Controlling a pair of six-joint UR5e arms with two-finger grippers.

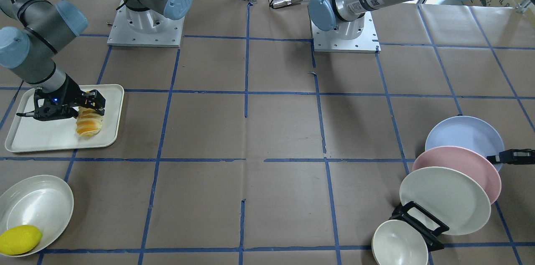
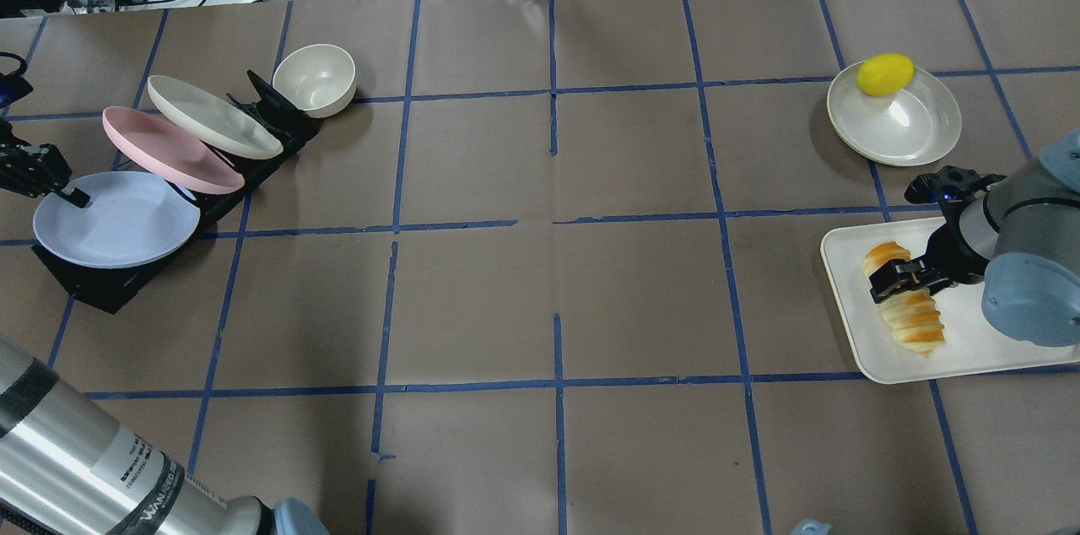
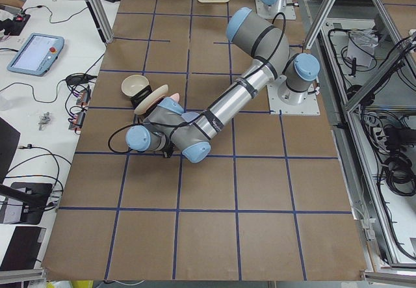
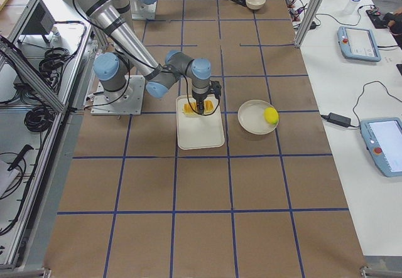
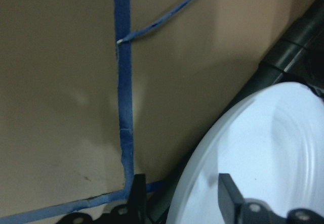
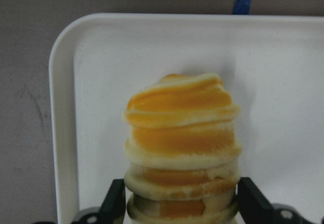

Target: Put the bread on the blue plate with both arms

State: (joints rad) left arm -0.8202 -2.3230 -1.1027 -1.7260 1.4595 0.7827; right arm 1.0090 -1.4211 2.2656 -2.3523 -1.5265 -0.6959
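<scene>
On the cream tray (image 2: 979, 353), you had the right gripper (image 6: 180, 198) closing across the bread (image 2: 913, 316), a finger at each side while the loaf lay flat. Over at the black rack (image 2: 93, 286), your left gripper (image 5: 178, 196) sat with its fingers closed on the rim of the leaning blue plate (image 2: 118, 218).

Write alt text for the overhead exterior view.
On the view's right, the right gripper is closing around the striped bread lying on a white tray. Far left, the left gripper grips the rim of the blue plate, racked beside a pink plate and a cream plate.
</scene>
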